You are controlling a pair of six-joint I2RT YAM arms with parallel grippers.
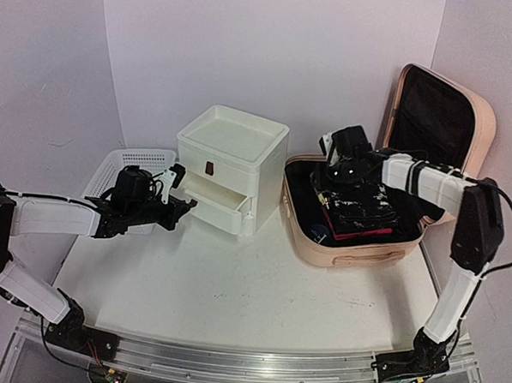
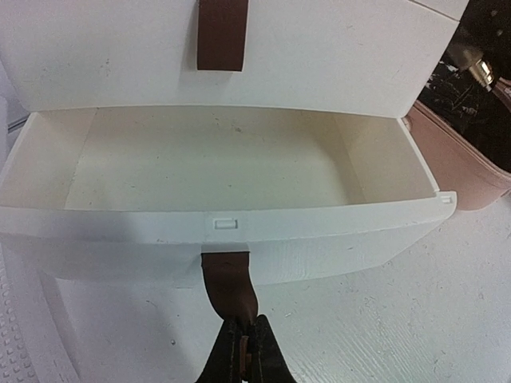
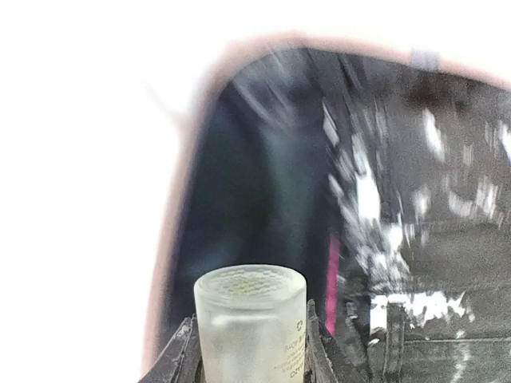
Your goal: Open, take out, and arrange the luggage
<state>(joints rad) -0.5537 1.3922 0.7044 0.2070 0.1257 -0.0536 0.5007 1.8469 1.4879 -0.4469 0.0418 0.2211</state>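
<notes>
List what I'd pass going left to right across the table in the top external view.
In order: white mesh basket → white drawer box → luggage, lying open at the right.

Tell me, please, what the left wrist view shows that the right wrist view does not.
Only left wrist: an open, empty lower drawer, its brown pull strap pinched by the left gripper. Only right wrist: a frosted bottle held in the right gripper, above dark patterned contents. Both: the pink luggage.
</notes>
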